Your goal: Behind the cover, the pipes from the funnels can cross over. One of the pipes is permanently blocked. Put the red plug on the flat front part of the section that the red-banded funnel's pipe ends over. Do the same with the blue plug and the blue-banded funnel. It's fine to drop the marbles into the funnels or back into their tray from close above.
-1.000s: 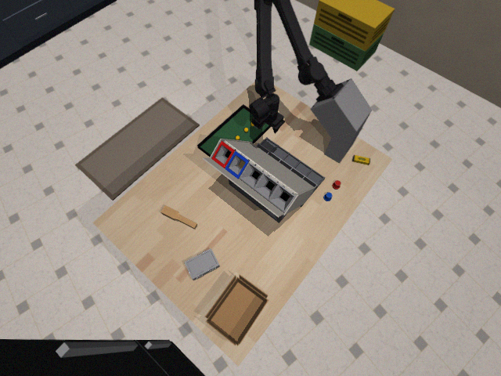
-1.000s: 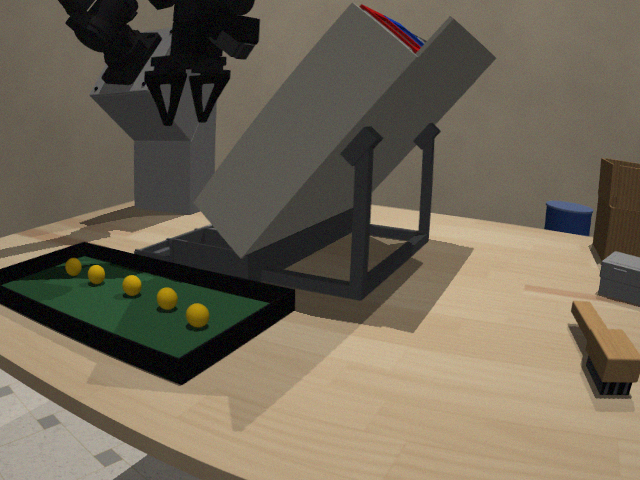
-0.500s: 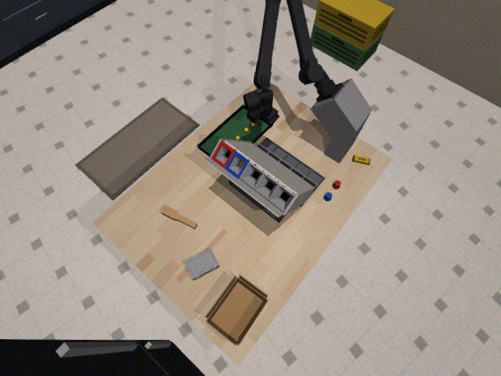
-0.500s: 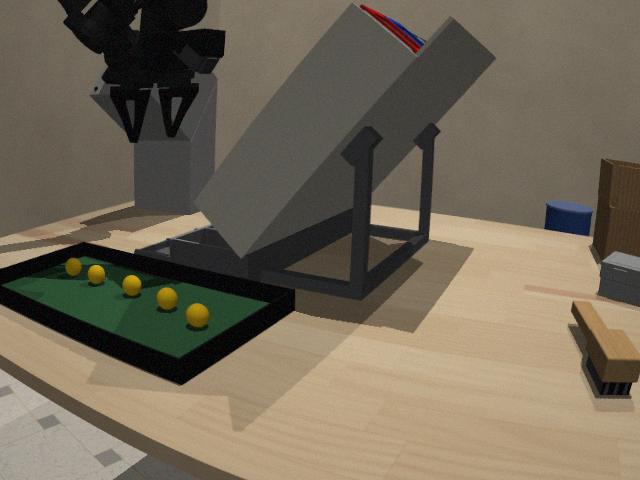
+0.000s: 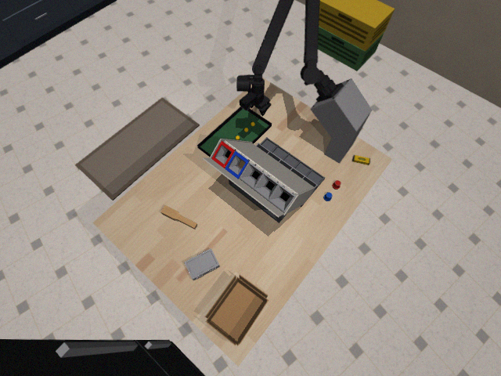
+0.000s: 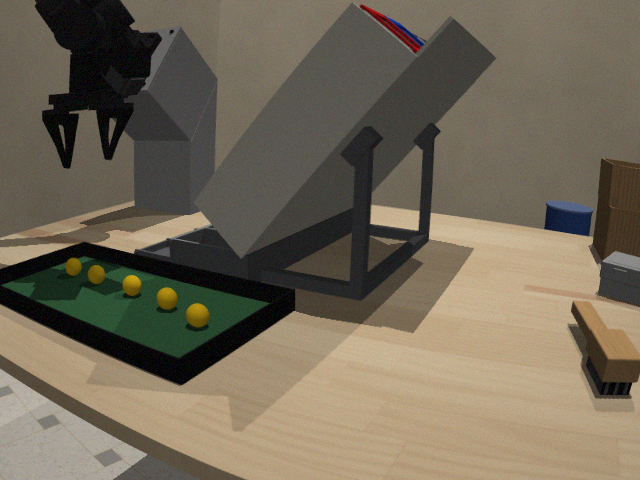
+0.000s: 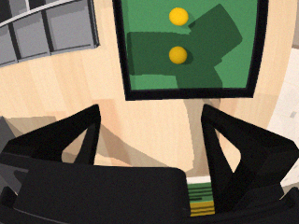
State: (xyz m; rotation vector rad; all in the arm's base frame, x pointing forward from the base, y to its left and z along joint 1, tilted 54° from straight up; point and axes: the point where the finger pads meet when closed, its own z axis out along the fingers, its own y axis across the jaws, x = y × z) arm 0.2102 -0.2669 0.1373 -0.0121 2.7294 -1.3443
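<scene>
My gripper [image 5: 254, 106] is open and empty, high above the far end of the green marble tray [image 5: 234, 130]. It also shows in the side view [image 6: 85, 139] and in the wrist view [image 7: 149, 135]. The tray [image 6: 134, 310] holds several yellow marbles [image 6: 166, 298]; two of them show in the wrist view [image 7: 177, 54]. The grey covered funnel block [image 5: 263, 178] has a red-banded funnel [image 5: 222, 154] and a blue-banded funnel [image 5: 237, 164] at its tray end. The grey sectioned bin [image 5: 291, 160] lies behind the block. The red plug [image 5: 336, 184] and the blue plug [image 5: 327, 197] stand on the board beyond the block.
The arm's grey base [image 5: 341, 117] stands at the back. A wooden brush [image 5: 178, 216], a small grey box [image 5: 201, 263] and an open cardboard box [image 5: 236, 309] lie toward the front. A yellow bar [image 5: 361, 159] lies at the right. Stacked crates [image 5: 354, 28] stand behind.
</scene>
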